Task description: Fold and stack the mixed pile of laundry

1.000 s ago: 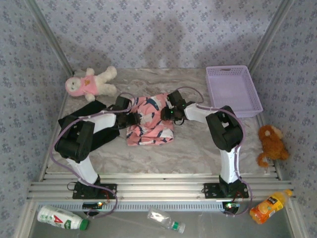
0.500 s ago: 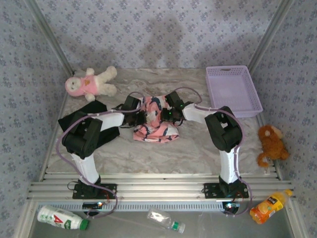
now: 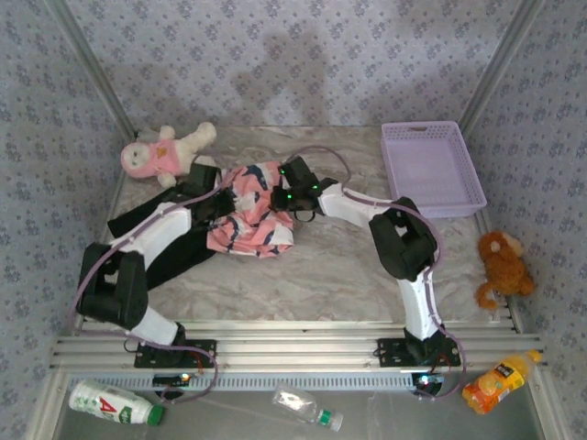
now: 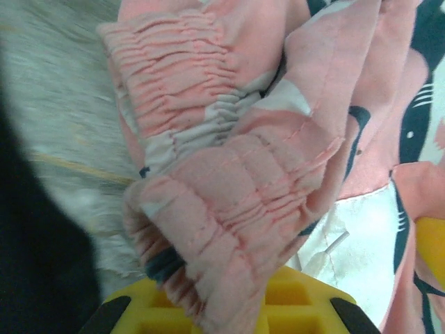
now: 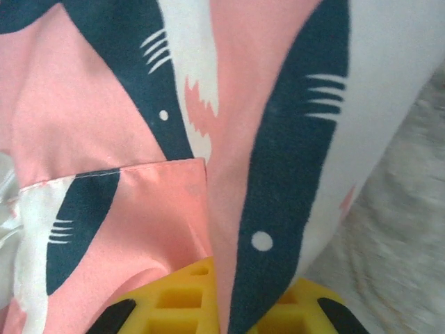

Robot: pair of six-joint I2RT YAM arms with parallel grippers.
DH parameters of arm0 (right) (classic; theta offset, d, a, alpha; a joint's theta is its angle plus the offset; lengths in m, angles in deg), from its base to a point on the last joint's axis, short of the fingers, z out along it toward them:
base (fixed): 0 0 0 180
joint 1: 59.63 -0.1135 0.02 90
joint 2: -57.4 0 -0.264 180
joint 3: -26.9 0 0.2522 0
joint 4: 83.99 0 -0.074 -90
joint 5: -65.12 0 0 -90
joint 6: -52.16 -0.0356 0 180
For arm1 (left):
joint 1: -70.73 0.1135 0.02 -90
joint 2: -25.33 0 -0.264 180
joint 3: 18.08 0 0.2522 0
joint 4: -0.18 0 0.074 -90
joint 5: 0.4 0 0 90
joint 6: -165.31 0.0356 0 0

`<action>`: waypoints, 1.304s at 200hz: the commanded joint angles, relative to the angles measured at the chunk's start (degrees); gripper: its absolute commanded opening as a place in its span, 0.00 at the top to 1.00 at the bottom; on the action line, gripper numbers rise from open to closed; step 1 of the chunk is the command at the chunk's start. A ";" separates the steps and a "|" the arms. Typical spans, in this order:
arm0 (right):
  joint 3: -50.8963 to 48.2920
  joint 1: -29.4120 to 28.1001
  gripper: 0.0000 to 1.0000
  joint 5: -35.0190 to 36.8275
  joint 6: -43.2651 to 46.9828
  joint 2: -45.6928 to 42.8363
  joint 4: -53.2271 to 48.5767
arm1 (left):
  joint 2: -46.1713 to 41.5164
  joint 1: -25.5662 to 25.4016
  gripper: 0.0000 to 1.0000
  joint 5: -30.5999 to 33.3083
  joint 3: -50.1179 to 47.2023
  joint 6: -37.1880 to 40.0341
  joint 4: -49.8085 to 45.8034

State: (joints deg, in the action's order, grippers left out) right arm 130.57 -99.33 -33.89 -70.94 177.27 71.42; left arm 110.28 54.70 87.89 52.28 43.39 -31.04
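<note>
The pink garment [image 3: 246, 218], printed with dark and white shapes, hangs bunched between my two grippers at the table's middle left. My left gripper [image 3: 213, 202] is shut on its gathered elastic edge [image 4: 208, 188], pinched between yellow pads [image 4: 299, 303]. My right gripper [image 3: 286, 196] is shut on a printed fold [image 5: 278, 174] at the garment's right side. The black T-shirt [image 3: 183, 255] lies flat under my left arm; a dark mass [image 4: 35, 257] fills the left wrist view's lower left.
A pink-and-white plush toy [image 3: 165, 154] lies at the back left. A lavender basket [image 3: 431, 165] stands at the back right, and a brown plush [image 3: 500, 266] beside the right edge. Bottles [image 3: 495, 383] [image 3: 110, 401] lie below the front rail.
Both grippers closed on the pink garment and carried it left and toward the back. The left arm stretched out over the black T-shirt.
</note>
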 commanded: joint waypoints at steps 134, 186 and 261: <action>56.32 -11.05 0.90 -15.56 -11.30 36.83 4.81 | -23.90 27.47 1.00 10.15 -12.45 -2.28 -6.69; 60.64 -13.21 0.75 -13.29 -11.79 42.69 8.95 | -25.44 31.79 1.00 17.25 -19.64 -4.64 -3.48; 49.92 -9.92 0.35 -13.78 -7.60 32.31 6.82 | -16.58 35.12 0.00 13.56 -12.71 -5.00 -7.23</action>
State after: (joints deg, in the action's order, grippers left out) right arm 186.94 -111.16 -48.12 -81.43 218.10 77.87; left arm 93.64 89.60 102.16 35.59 38.97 -36.59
